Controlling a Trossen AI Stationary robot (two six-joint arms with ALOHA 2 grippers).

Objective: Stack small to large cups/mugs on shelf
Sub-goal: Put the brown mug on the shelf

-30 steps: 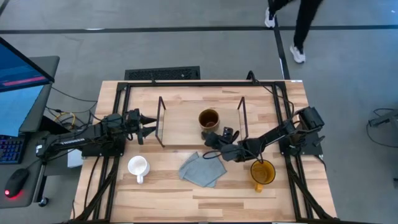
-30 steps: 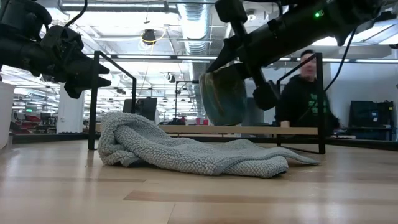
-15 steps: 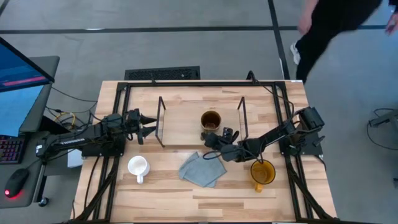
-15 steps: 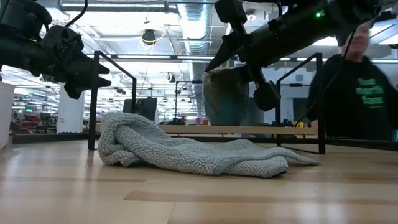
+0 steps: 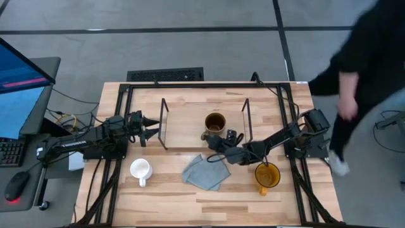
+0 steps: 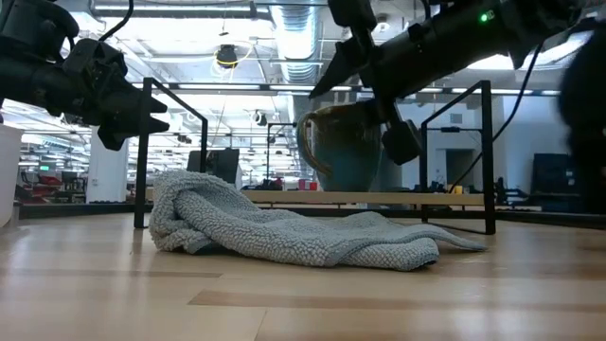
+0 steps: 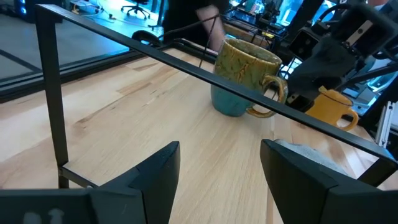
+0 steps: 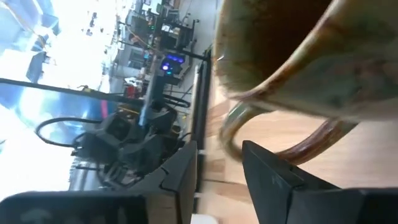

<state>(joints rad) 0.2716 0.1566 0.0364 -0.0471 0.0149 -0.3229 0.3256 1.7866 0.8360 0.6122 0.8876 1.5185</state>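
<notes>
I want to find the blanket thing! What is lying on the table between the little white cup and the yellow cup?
The grey-blue cloth lies crumpled between the white mug and the yellow mug, as the high view shows.

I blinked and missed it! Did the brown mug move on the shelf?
Yes. The olive-brown mug swung round and now sits flat on the shelf, its handle turned away from the right-hand wire frame.

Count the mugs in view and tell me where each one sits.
3. The olive-brown mug stands on the shelf. The white mug sits on the table's front left, the yellow mug on its front right. None seems hidden.
</notes>
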